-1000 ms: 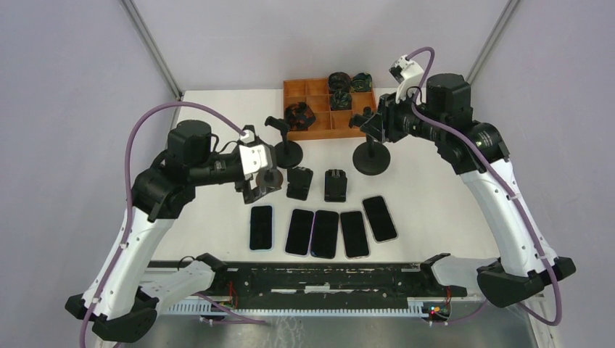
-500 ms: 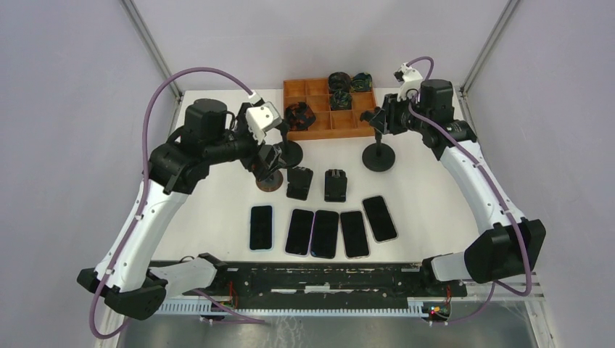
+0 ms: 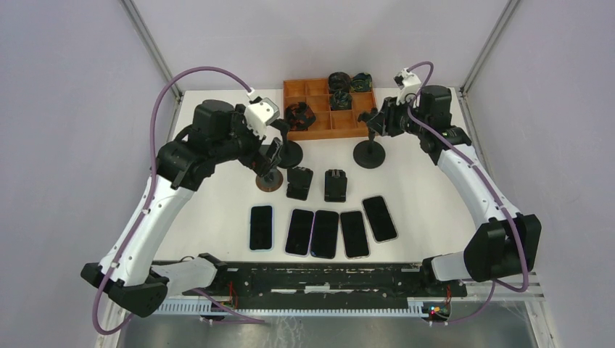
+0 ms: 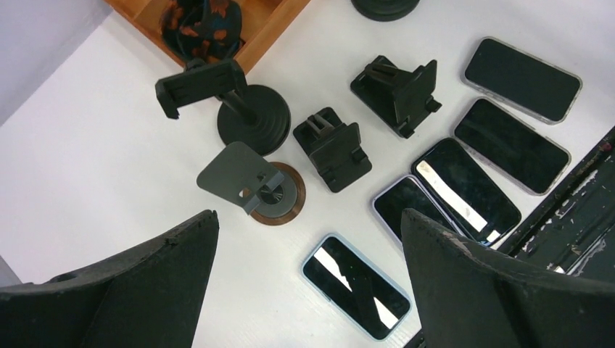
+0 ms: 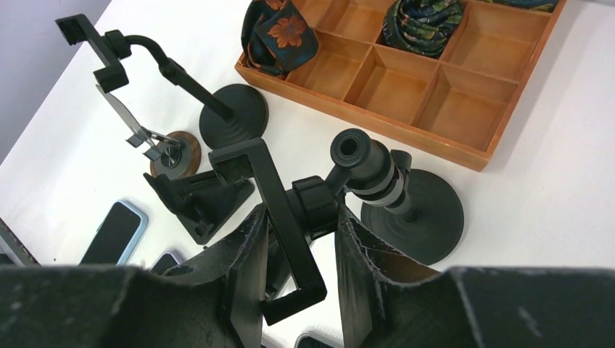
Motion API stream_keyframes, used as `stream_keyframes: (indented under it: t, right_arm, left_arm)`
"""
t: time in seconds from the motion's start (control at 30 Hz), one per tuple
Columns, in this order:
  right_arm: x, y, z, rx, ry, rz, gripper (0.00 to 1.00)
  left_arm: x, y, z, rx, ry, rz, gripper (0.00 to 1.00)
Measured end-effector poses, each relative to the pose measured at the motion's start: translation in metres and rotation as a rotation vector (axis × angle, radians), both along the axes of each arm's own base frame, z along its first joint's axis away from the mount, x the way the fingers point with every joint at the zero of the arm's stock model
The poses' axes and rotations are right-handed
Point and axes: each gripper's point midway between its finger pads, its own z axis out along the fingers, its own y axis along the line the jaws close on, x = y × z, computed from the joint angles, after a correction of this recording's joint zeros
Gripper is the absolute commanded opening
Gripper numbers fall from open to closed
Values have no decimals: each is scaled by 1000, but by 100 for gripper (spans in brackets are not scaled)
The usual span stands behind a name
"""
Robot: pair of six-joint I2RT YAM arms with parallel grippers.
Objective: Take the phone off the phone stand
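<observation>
Phone stand (image 5: 366, 170) — between right fingers (image 5: 243, 264)

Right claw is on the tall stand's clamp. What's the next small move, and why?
Probably open the right claw and ease off the clamp stand. Its clamp is empty, the other stands look empty too, and all five phones already lie flat on the table, so nothing seems left to pull.

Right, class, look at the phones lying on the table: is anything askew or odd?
The rightmost phone lies tilted, out of line with the other four. Also, none of the stands holds a phone; the right gripper is shut on the clamp of one bare stand.
</observation>
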Motion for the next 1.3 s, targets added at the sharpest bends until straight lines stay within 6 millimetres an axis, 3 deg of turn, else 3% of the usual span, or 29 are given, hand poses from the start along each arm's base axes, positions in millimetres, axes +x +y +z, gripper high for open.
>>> stream_keyframes:
  t: [0.1, 0.17, 0.2, 0.43, 0.53, 0.67, 0.77, 0.83, 0.9, 0.97, 1.17, 1.23, 1.3]
  right_arm:
    - [1, -2, -2, -1, 6, -6, 49]
    - [1, -3, -2, -4, 3, -8, 76]
    - [2, -4, -1, -3, -1, -11, 96]
    - [10, -22, 14, -48, -61, -114, 98]
    - [7, -39, 37, -67, -125, -204, 98]
    - [-7, -67, 82, -77, -251, -352, 98]
    - [-26, -101, 112, -83, -346, -528, 98]
    - [-39, -126, 120, -83, -393, -663, 98]
    - [-49, -150, 107, -97, -413, -794, 98]
    - [-57, -169, 77, -130, -408, -890, 98]
    - [-83, -206, -70, -360, -224, -1035, 98]
    - [-91, -213, -101, -439, -159, -1045, 98]
    - [-92, -217, -118, -485, -118, -1057, 98]
  left_arm:
    - [4, 2, -9, 13, 20, 25, 100]
    - [7, 4, -15, 18, 20, 38, 100]
    - [8, 3, -17, 17, 17, 40, 100]
    - [13, 7, -33, -4, -11, 65, 100]
    - [31, 21, -30, -38, -24, 124, 100]
    - [77, 74, -29, -95, -38, 295, 100]
    - [107, 114, -43, -99, -46, 412, 100]
    - [113, 130, -59, -100, -34, 450, 100]
    - [113, 142, -81, -100, -5, 479, 100]
    - [113, 149, -103, -96, 15, 499, 100]
    - [106, 150, -164, -84, 56, 509, 100]
    - [103, 152, -180, -80, 57, 517, 100]
    - [102, 155, -194, -79, 50, 526, 100]
